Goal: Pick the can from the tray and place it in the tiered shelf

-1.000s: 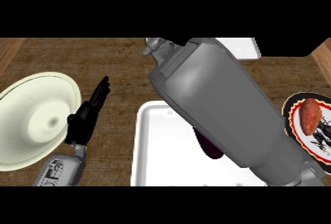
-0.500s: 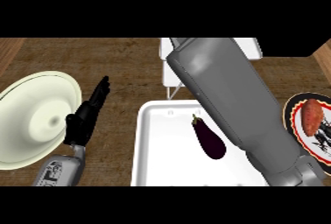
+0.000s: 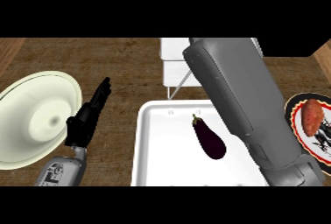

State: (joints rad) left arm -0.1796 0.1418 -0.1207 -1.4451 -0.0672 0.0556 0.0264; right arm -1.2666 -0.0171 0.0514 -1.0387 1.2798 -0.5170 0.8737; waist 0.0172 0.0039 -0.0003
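Right forearm (image 3: 241, 105) swung rightward, hand cut off, shelf (image 3: 173, 65) half-hidden

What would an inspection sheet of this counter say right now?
Surface: wooden counter.
Job's things: white tray holds only an eggplant; no can seen; tiered shelf behind it, partly hidden by the right forearm.
Clutter: cream plate at left; patterned plate with a sweet potato at right.
Robot hands: left robot hand open, fingers straight, beside the cream plate; right robot hand not in view.
Cables: nothing seen.
Surroundings: nothing seen.
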